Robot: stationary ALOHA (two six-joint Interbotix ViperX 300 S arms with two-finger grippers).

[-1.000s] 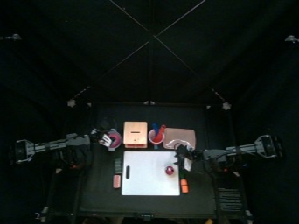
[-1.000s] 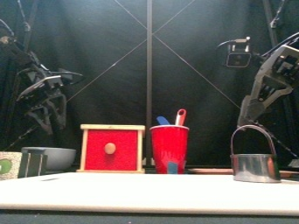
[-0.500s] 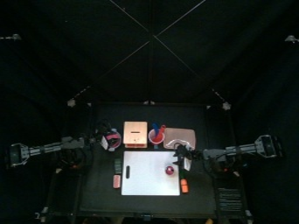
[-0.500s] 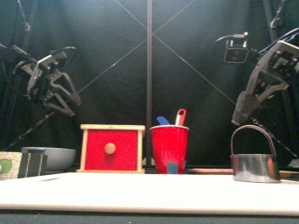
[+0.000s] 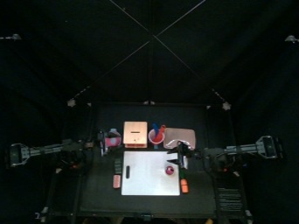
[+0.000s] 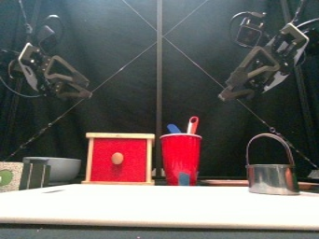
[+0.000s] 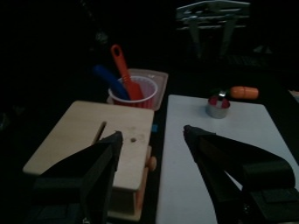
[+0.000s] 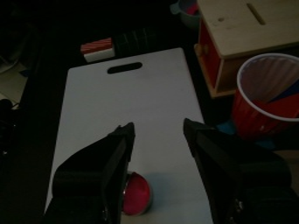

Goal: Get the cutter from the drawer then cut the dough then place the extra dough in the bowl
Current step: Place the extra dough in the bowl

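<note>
At the lower right of the front view, the round metal cutter point(image 6: 270, 170) stands upright on the white cutting board point(image 8: 140, 96), wire handle up. At centre sits the pale wooden box point(image 6: 119, 159), its red drawer front facing the camera, with the red cup point(image 6: 181, 157) just to its right. The blue-grey bowl point(image 6: 60, 168) is at lower left. The red dough point(image 8: 136, 194) lies on the board. The left gripper point(image 7: 152, 134), high at upper left, and the right gripper point(image 8: 160, 128), high at upper right, both have jaws spread wide and empty.
</note>
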